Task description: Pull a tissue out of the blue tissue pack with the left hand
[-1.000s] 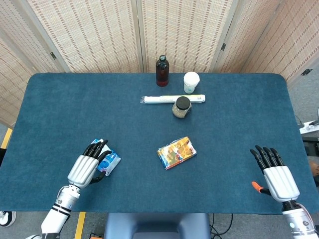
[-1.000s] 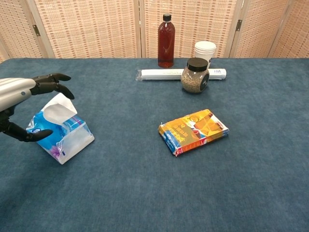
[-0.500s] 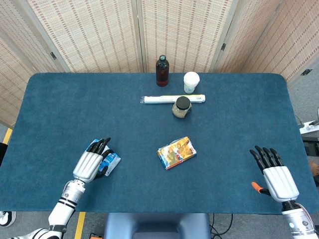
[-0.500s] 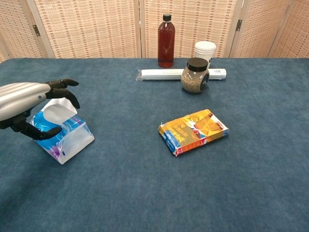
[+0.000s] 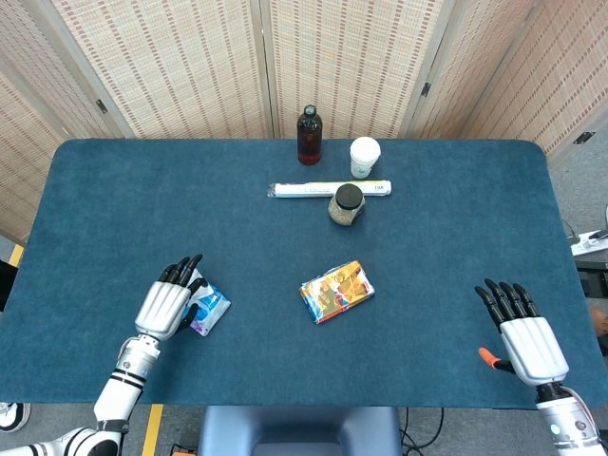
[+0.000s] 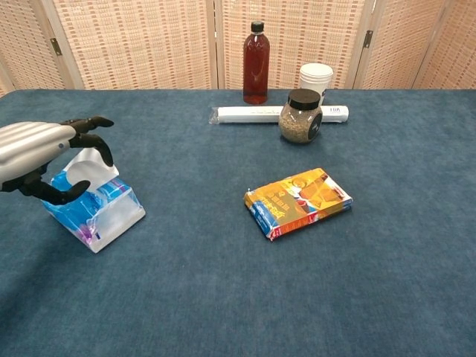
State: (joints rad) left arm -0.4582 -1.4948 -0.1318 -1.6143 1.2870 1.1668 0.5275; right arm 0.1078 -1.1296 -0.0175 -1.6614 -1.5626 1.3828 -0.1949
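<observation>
1. Left hand (image 6: pixel 37 152) sits at the left edge of the chest view, arched over the blue tissue pack (image 6: pixel 97 210). Its fingers (image 6: pixel 93 123) curve above the raised white tissue (image 6: pixel 85 168) and the thumb reaches in from below. You hold nothing yet. There is a visible gap between the fingers and thumb, so the hand is open.
2. In the head view the pack (image 5: pixel 208 307) lies at lower left of the worktop (image 5: pixel 456 228), half hidden under your left hand (image 5: pixel 167 306).
3. To do this step well, bring the fingers down onto the upstanding fold, not the plastic wrap, and pinch the tissue between thumb and finger before lifting.
4. Pull straight up and a little away from the opening. The pack looks light and soft and will probably come up with the tissue, so draw slowly and watch whether it leaves the worktop.
5. Right hand (image 5: pixel 524 332) hovers at lower right of the head view, fingers spread, holding nothing. It is well apart from the pack and gives no bracing.
6. Writing: none can be read. The pack's print is too small. The orange snack packet (image 6: pixel 298 201) at centre carries graphics and lettering that are too blurred to make out. The jar (image 6: pixel 300 117), the dark bottle (image 6: pixel 255 63), the white paper cup (image 6: pixel 316 76) and the white roll (image 6: pixel 253 114) behind it show nothing legible.
</observation>
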